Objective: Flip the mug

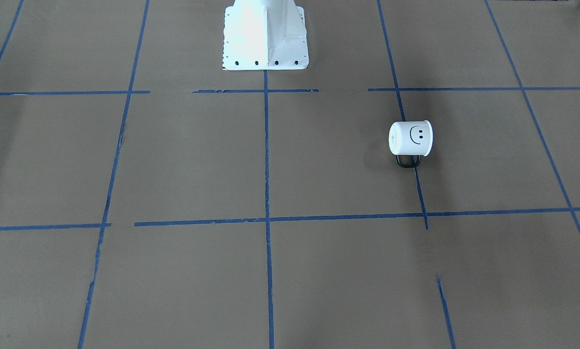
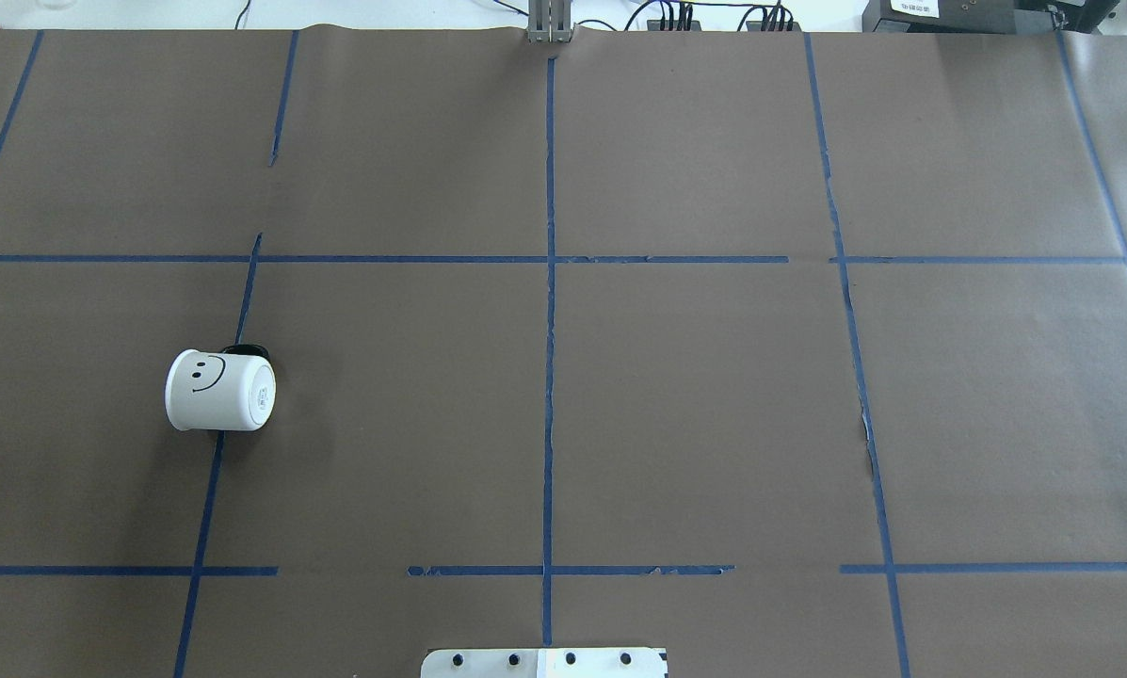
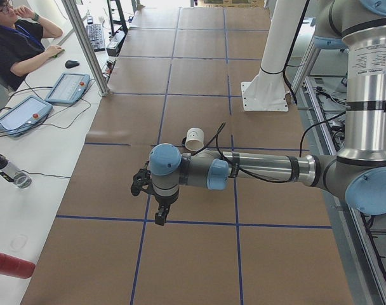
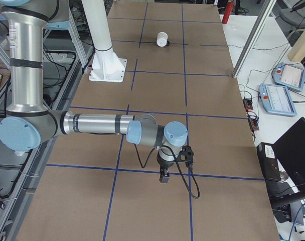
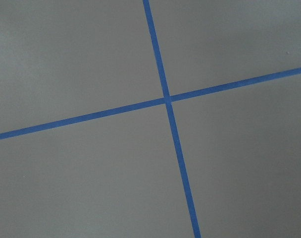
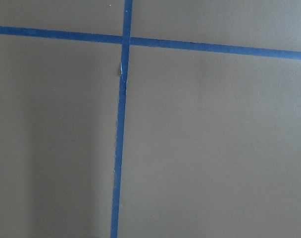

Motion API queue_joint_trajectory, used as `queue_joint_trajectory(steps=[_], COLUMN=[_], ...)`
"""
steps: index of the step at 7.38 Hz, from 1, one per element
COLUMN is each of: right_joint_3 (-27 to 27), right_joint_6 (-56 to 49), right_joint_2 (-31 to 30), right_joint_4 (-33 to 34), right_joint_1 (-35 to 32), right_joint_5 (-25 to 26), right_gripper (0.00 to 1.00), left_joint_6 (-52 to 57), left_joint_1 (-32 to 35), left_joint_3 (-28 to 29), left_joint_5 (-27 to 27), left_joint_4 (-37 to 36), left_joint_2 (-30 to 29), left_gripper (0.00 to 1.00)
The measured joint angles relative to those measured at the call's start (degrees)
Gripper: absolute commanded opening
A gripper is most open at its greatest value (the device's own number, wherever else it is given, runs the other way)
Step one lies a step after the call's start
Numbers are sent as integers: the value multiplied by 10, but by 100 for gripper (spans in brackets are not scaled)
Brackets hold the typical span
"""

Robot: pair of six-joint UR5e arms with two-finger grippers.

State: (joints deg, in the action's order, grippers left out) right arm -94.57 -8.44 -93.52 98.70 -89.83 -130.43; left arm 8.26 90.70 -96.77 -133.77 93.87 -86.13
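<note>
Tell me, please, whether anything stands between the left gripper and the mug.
Nothing visible does. The mug lies on its side on the brown paper, with only blue tape lines near it. In the exterior left view the left gripper hangs above the table, apart from the mug, with no object between them.

A black smiley face (image 1: 417,134) is drawn on the side of the mug (image 1: 411,138). Print on its base and a label (image 3: 369,58) on the left arm (image 3: 364,121) are too small to read.
</note>
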Motion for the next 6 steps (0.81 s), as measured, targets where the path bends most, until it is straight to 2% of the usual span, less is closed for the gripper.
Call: queue_joint_trajectory(steps=[6], right_joint_3=[0], right_joint_6=[0], right_joint_2=[0], right_joint_4=[0], right_joint_1=[0], right_joint_5=[0], right_gripper=[100], left_joint_6=[4], left_joint_1=[-2], left_joint_3=[-1], left_joint_5=[-2], left_joint_4=[9], left_joint_2=[-13], left_gripper=[100])
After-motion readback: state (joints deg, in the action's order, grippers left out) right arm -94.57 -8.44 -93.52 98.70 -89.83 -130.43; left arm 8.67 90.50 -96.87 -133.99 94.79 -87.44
